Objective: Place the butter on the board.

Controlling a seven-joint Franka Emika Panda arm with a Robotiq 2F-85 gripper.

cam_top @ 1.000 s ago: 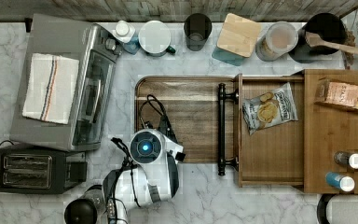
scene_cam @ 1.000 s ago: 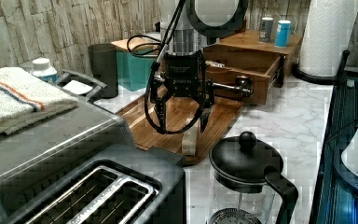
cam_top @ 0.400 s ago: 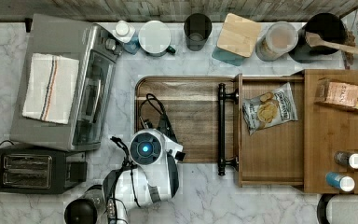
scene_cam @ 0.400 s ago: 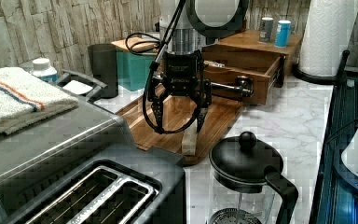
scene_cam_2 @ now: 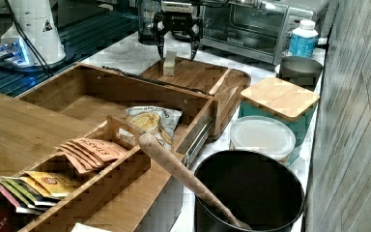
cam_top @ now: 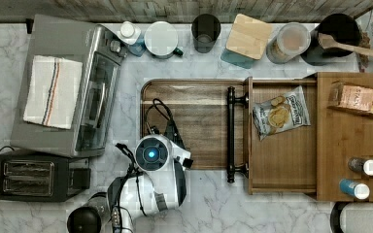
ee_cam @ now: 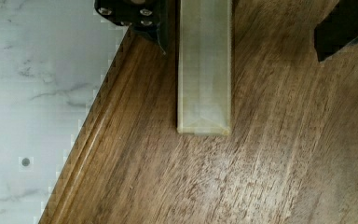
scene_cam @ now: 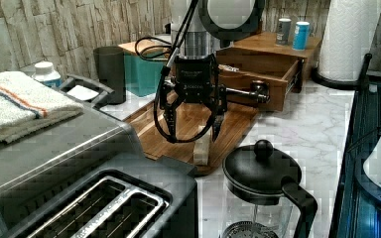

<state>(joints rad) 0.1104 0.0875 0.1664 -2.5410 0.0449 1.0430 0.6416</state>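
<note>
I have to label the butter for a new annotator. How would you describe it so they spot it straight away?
Find the dark board beside the open drawer. Near its corner, under the open gripper, lies the butter: a pale yellowish stick on its long side, the one light thing on that wood.

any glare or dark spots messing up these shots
Top view: pale sheen on the board near its far rim. Left view: bright glow at the lower right edge, toaster front dark. Wrist view: soft sheen on the board beyond the butter.

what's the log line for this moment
gripper: open | butter: flat on board, released | drawer: open
</note>
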